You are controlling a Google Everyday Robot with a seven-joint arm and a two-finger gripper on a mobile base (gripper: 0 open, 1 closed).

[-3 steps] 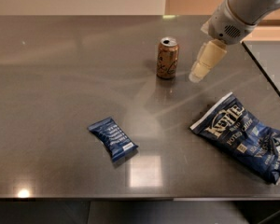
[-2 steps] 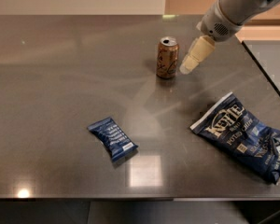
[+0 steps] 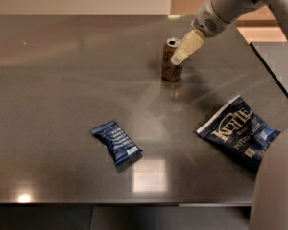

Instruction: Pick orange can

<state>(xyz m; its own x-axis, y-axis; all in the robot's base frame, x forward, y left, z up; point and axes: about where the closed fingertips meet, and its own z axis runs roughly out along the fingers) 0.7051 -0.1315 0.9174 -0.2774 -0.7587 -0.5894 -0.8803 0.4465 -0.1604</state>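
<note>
The orange can (image 3: 171, 63) stands upright on the grey table (image 3: 62, 90), far of centre. It is orange-brown with dark script and a silver top. My gripper (image 3: 178, 57) comes in from the upper right on a white arm. Its cream fingers (image 3: 188, 45) lie over the can's upper right side, with the tip below the rim. Part of the can's right edge is hidden behind them.
A small dark blue snack packet (image 3: 116, 142) lies near the table's front centre. A larger blue chip bag (image 3: 238, 132) lies at the right. The table's right edge (image 3: 271, 75) runs diagonally, with a second surface beyond. A pale robot part (image 3: 278, 186) fills the bottom right corner.
My gripper has moved left, from beside the can's right side to right over its upper right edge. The can and both bags have not moved.
</note>
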